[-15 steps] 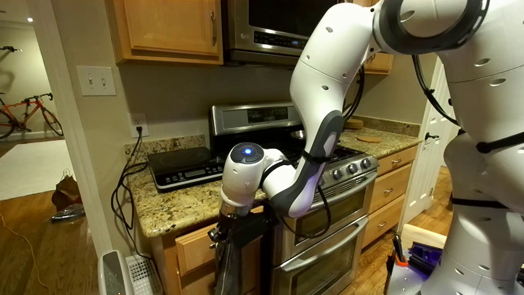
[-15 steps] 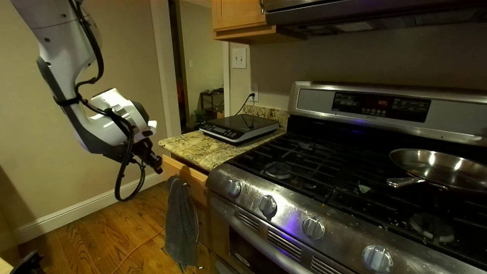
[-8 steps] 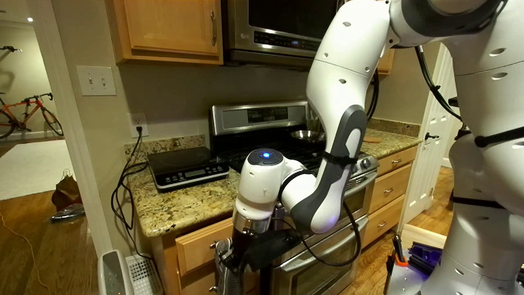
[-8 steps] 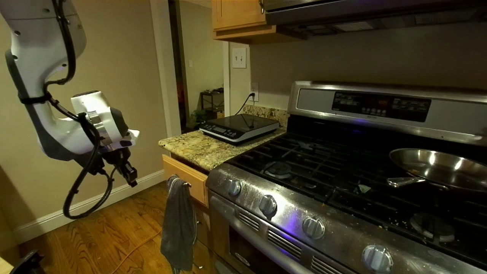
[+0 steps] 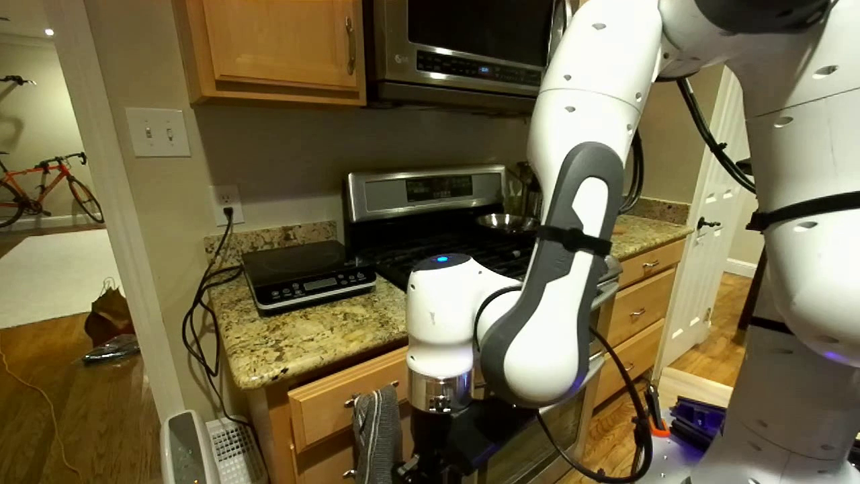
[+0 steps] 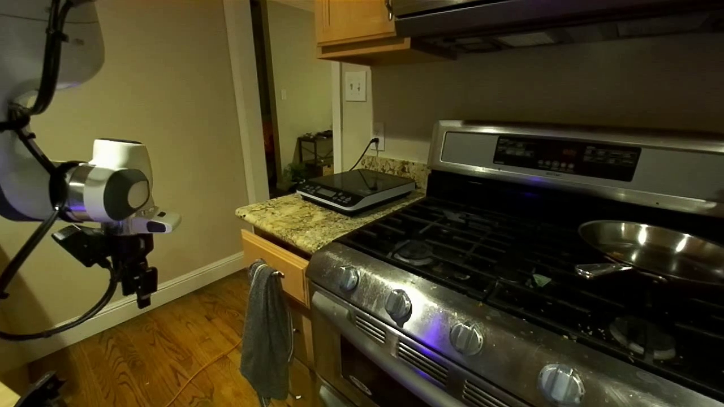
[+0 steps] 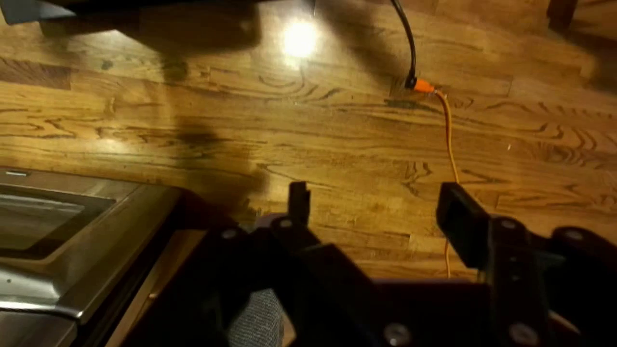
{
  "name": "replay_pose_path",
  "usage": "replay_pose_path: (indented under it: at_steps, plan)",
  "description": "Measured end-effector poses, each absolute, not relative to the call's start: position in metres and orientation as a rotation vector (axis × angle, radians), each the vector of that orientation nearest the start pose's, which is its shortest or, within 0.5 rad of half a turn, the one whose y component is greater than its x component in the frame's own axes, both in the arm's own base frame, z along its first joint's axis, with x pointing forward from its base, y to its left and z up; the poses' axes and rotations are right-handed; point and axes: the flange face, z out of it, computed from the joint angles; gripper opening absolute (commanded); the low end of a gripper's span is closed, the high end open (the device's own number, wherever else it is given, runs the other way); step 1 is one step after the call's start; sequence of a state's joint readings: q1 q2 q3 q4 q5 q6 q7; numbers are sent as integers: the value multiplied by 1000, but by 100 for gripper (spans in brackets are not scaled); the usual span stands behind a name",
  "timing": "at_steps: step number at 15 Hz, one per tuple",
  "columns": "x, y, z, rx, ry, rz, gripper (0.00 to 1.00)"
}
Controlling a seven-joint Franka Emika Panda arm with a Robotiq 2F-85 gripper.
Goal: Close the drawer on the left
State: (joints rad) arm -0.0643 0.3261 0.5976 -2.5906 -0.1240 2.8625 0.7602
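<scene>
Though ajar, drawer [image 5: 326, 409] apart from gripper [image 7: 375, 205].

Warm, dim light tints both exterior views, and the wall [image 6: 537, 85] above the stove [image 6: 486, 271] sinks into brownish shade. The white arm [image 5: 547, 336] shows up bright, a blue light [image 5: 442, 259] glowing on it. Highlights dot the pan [image 6: 650, 257]; violet glints lie on the stove's front. The wrist view is softer: white glare burns on the floor [image 7: 332, 140] among dark shadows, and the gripper [image 7: 373, 207] looms near-black and blurred.
</scene>
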Motion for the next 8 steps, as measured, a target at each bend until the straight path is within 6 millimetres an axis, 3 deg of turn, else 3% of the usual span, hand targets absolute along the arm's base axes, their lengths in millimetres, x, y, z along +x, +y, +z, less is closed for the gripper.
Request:
replay_pose_path:
  at_steps: [4, 8]
  plan:
    - [376, 237, 198, -3003, 165, 298, 100]
    - [390, 227, 240, -2992, 142, 303, 100]
